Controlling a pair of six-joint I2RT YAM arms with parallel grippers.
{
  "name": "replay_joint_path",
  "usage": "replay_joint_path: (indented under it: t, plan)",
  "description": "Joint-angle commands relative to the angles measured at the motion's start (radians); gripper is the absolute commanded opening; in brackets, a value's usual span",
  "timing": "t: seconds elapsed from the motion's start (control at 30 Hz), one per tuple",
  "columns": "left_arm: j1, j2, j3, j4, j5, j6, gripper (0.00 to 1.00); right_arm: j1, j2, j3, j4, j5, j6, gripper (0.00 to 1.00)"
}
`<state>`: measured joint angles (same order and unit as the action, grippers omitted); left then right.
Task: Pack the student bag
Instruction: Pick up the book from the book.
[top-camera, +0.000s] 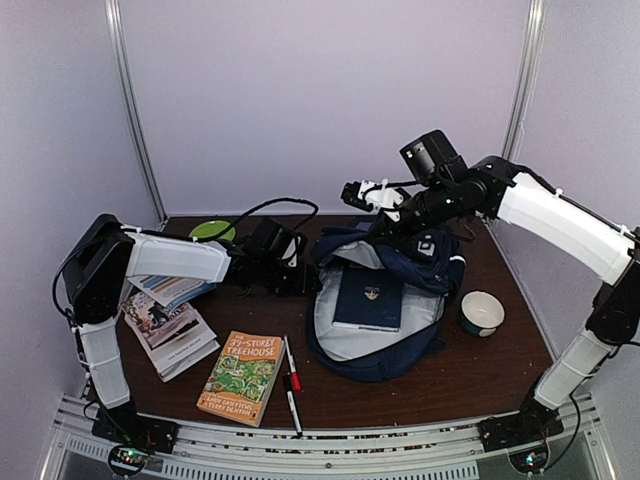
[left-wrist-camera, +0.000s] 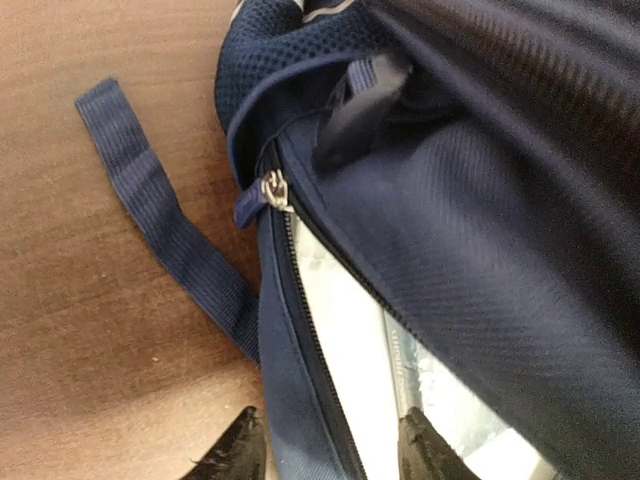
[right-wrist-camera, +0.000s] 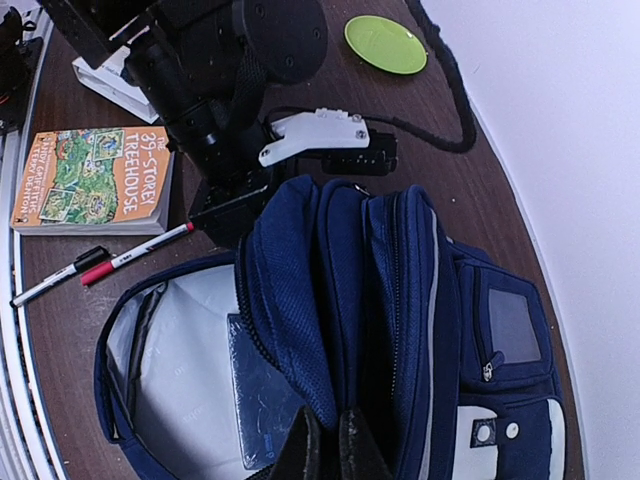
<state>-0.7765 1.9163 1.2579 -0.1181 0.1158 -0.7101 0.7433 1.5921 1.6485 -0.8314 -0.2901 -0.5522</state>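
1. We see the large navy-blue fabric student bag lying unzipped in the middle of the dark wooden bench. Its pale grey lining shows, and a dark blue hardback book lies flat inside
2. The right tool is narrow, pinched on a raised fold of mesh fabric at the far top of the bag
3. The left tool sits at the bag's left rim. Its fingers stand apart astride the zip edge, one on the bench side and one over the lining, with the silver zip pull just beyond them
4. Near and left of the bag lies a colourful paperback book, with a red-capped pen and a black-capped pen just beside it
5. A small white-lined bowl stands right of the bag, a flat green disc lies far left, and loose booklets lie at the left edge
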Motion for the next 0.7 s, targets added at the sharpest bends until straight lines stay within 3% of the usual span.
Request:
replay_joint_path:
  t: [0.0, 0.27, 0.43, 0.53, 0.67]
  plan:
    - [-0.008, 0.000, -0.063, 0.126, 0.028, -0.101, 0.46, 0.036, 0.056, 0.123, 0.055, 0.009, -0.034, 0.00]
    - [-0.059, -0.098, -0.246, 0.277, 0.019, -0.204, 0.40, 0.126, 0.104, 0.228, 0.012, 0.017, -0.085, 0.00]
    - [-0.085, -0.191, -0.313, 0.309, 0.001, -0.213, 0.42, 0.120, 0.031, 0.132, 0.016, 0.071, -0.112, 0.00]
    - [-0.084, -0.275, -0.326, 0.249, -0.018, -0.181, 0.49, 0.097, -0.059, 0.015, 0.059, 0.104, -0.125, 0.00]
    - [-0.083, -0.378, -0.283, 0.019, -0.071, -0.116, 0.56, 0.050, -0.148, -0.081, 0.093, 0.093, -0.106, 0.00]
